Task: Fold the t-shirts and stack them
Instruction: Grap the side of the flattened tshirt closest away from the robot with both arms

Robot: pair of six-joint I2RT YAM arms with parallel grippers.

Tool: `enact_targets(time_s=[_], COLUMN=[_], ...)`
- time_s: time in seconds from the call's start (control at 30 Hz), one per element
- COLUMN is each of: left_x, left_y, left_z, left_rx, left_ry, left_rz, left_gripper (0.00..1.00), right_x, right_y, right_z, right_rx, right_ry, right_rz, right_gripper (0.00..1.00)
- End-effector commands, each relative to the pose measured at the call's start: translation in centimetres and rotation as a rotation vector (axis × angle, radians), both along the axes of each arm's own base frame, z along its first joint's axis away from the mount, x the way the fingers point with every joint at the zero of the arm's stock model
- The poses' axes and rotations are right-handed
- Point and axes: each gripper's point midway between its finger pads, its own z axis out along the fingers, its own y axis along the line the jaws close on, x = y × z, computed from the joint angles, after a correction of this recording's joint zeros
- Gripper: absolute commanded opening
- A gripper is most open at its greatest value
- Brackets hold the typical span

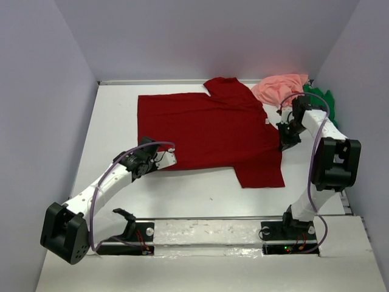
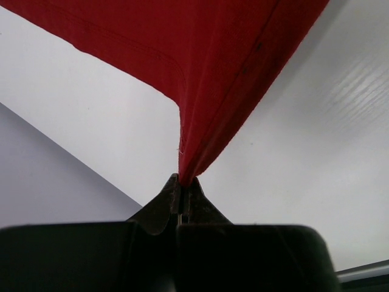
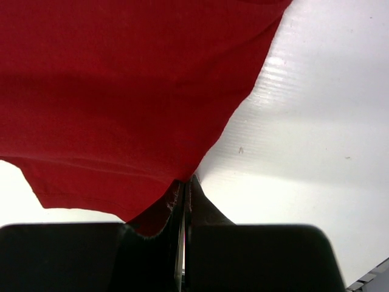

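T-shirts: none folded, no stack begun. Left gripper (image 2: 181, 184) pinched shut on lower corner of dark red t-shirt (image 1: 206, 128), cloth rising from jaws in taut peak. Right gripper (image 3: 184, 182) also clamped on it, on opposite edge near shoulder. Red shirt spread mostly flat mid-table, collar toward right, sleeves toward back wall and near edge. Fabric soft, matte, stitched hems. Salmon pink t-shirt (image 1: 278, 88) and bright green t-shirt (image 1: 322, 97) crumpled at far right corner, both unfolded. Table (image 1: 182, 198) white, smooth, faintly ribbed.
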Motion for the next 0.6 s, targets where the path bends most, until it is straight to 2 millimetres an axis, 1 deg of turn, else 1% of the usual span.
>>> enact_targets(time_s=[0.0, 0.07, 0.27, 0.57], left_x=[1.4, 1.6, 2.1, 3.8], left_y=[0.2, 0.1, 0.0, -0.4], left_z=[1.4, 1.1, 0.8, 0.9], left_rx=[0.019, 0.022, 0.027, 0.023], left_ry=[-0.045, -0.036, -0.029, -0.059], left_rz=[0.011, 0.008, 0.01, 0.033], left_gripper=[0.0, 0.0, 0.0, 0.0], right_x=[1.6, 2.3, 3.6, 4.8], right_y=[-0.1, -0.2, -0.1, -0.2], right_z=[0.9, 1.0, 1.6, 1.5], right_rx=[0.015, 0.016, 0.028, 0.031], right_ry=[-0.029, -0.032, -0.045, -0.039], right_rz=[-0.014, -0.016, -0.016, -0.014], right_gripper=[0.0, 0.0, 0.0, 0.0])
